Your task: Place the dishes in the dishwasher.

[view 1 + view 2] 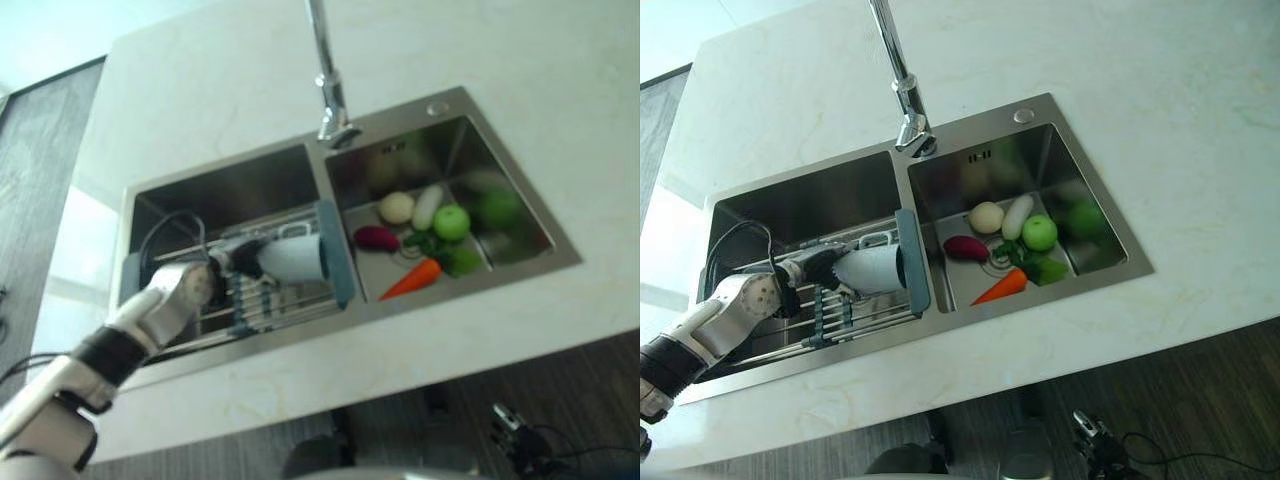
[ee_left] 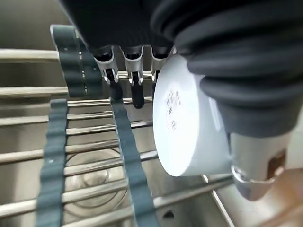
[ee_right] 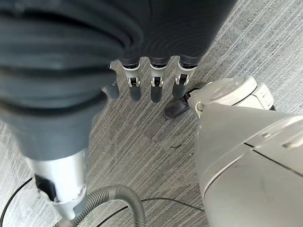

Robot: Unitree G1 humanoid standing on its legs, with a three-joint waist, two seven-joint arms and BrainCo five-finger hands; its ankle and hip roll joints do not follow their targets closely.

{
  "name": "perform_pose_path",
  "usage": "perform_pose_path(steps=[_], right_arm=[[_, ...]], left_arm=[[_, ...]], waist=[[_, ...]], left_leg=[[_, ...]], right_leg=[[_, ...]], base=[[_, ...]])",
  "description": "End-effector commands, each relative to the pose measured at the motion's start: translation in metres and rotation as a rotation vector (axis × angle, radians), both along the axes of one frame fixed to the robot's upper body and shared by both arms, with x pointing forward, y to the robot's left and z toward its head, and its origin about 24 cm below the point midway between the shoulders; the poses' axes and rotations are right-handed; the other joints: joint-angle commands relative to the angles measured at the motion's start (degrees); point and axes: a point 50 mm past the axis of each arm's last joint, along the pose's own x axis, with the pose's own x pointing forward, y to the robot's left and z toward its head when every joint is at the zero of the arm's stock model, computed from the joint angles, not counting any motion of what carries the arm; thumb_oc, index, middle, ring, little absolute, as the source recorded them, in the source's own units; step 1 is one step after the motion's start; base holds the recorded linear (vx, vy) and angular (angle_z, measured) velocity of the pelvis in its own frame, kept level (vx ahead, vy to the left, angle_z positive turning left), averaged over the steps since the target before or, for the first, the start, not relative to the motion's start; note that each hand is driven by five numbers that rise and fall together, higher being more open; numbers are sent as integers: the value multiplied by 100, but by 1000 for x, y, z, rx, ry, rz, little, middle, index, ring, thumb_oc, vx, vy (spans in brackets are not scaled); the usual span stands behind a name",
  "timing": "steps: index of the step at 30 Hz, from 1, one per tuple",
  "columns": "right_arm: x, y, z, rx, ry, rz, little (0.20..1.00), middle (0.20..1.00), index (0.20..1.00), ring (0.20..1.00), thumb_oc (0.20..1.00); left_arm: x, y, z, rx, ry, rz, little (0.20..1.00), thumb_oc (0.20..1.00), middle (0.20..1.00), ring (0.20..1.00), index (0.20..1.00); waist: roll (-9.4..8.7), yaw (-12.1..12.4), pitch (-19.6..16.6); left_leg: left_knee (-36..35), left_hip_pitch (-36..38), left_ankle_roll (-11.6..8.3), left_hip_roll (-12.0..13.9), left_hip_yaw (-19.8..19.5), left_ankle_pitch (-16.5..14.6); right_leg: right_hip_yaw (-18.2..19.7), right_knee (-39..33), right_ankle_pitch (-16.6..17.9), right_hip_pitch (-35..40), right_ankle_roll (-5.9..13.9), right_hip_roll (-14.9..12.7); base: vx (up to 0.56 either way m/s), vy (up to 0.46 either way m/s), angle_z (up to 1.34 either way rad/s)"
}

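over in the left sink basin, the left hand [image 1: 805, 268] reaches for a plain white cup [image 1: 872, 268] lying sideways on the slatted drying rack [image 1: 840, 315], while the right hand [image 3: 151, 80] hangs relaxed, fingers straight, above the floor.

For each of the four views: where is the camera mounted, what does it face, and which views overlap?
Left eye view: on the head, looking down at the sink; left hand reaches for a white cup.
Right eye view: beside it, same scene.
Left wrist view: close over the rack, hand and cup.
Right wrist view: faces the floor; right hand idle.
Cup appears in three views.
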Motion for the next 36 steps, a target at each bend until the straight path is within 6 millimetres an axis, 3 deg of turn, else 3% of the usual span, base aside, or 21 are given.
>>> perform_pose_path(steps=[1,6,12,13,14,29,36], right_arm=[[7,13,-2,33,-38,-20,1000,1000,1000,1000,1000],[7,16,-2,35,-42,-23,1000,1000,1000,1000,1000],[12,14,-1,28,-49,-19,1000,1000,1000,1000,1000],[14,13,0,25,-50,-17,1000,1000,1000,1000,1000],[15,11,1,22,-49,-17,1000,1000,1000,1000,1000],[16,1,4,6,-48,-16,1000,1000,1000,1000,1000],[12,2,3,3,-39,-27,1000,1000,1000,1000,1000]], left_arm=[[5,25,8,28,-106,130,1000,1000,1000,1000,1000],[3,24,1,16,-121,144,1000,1000,1000,1000,1000],[2,8,-2,30,-41,43,1000,1000,1000,1000,1000],[2,3,-1,32,-4,9,871,871,871,871,871],[2,0,0,38,24,-17,216,216,216,216,216],[1,-15,15,95,121,-141,200,200,200,200,200],[-1,-14,16,19,105,-129,200,200,200,200,200]], waist=[[-214,-74,-27],[-222,-46,-23],[-200,-51,-4],[-191,-67,0],[-181,-75,-1],[-96,-153,-23],[-90,-101,-102]], left_leg=[[4,-116,-86,61,-622,50],[4,-120,-88,59,-648,52],[4,-139,-96,54,-642,58],[4,-139,-100,55,-630,55],[4,-133,-103,57,-615,53],[4,-100,-114,62,-515,36],[4,-65,-109,53,-506,22]], right_leg=[[-133,34,299,25,347,-325],[-166,34,298,30,344,-326],[-173,34,301,19,347,-326],[-170,34,302,15,352,-323],[-169,34,307,14,355,-326],[-149,34,318,2,377,-337],[-210,34,296,55,377,-346]], base=[[0,0,0],[0,0,0],[0,0,0],[0,0,0],[0,0,0],[0,0,0],[0,0,0]])
